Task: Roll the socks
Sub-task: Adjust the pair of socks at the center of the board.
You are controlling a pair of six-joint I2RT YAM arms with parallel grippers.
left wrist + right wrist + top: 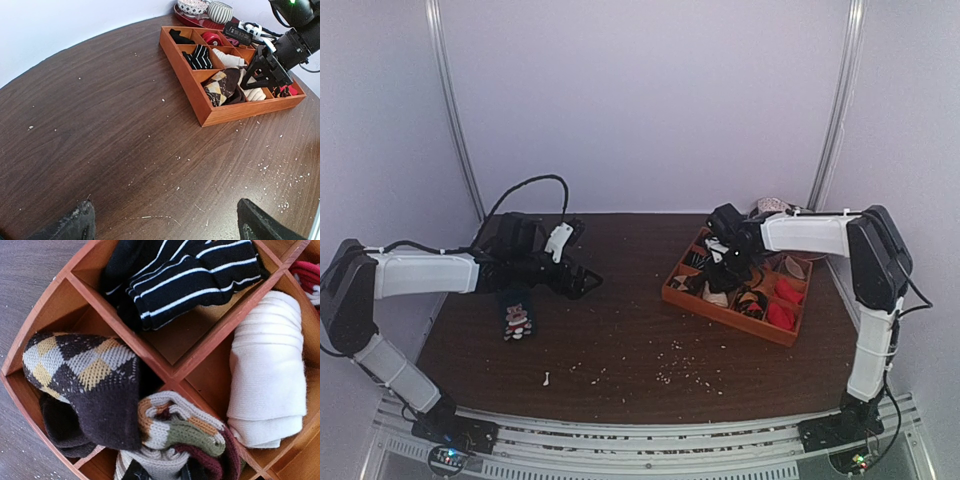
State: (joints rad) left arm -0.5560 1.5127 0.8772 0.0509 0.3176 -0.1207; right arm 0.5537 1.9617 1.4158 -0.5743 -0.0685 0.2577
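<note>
We find the socks, a cream knit pair with tan, green and dark-red bands, bunched in a compartment along the near wall of the wooden tray. They lie just beside a brown argyle sock, which spills over the divider and touches them.

The right gripper stands over that compartment. Its dark fingertips show only at the lower edge of the wrist view, close together with the knit between them, so we record it as pinching the socks.

In neighbouring compartments we note a black sock with white stripes and a folded white sock, each kept apart by the dividers. Red bundles fill the tray's right end.

The tray sits on the right of the brown desk, which is flecked with pale crumbs. The left gripper hangs over the left side, fingers spread wide and holding nothing. A small dark patterned sock lies flat beside it.
</note>
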